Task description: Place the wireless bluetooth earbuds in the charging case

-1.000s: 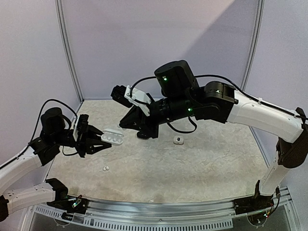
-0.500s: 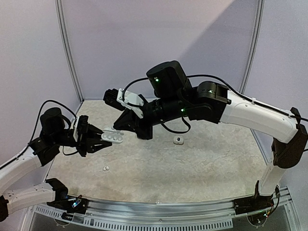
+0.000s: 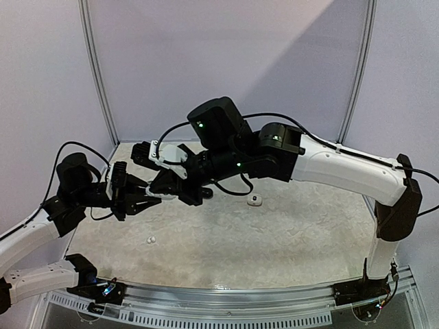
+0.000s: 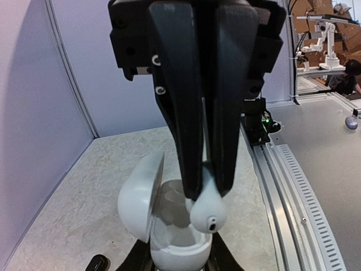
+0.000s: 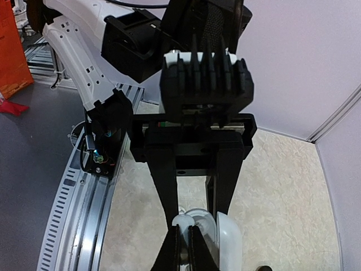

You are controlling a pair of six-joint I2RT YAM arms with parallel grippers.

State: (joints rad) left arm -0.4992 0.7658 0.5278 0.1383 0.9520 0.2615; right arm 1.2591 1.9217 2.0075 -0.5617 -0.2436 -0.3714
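Observation:
My left gripper is shut on the base of an open white charging case, its lid swung up to the left. My right gripper is shut on a white earbud and holds it at the case's rim, over the right socket. In the right wrist view the earbud sits just before the case. In the top view the two grippers meet at left centre, left gripper, right gripper, and the case is mostly hidden behind them.
A loose white earbud lies on the table near the left front. A small white object with a dark spot lies at mid-table. A small black object lies on the table below the case. Walls enclose the back and sides.
My right arm has shifted slightly left and down, bringing the earbud from just beside the case onto the case held by my left gripper. The left gripper has barely moved.

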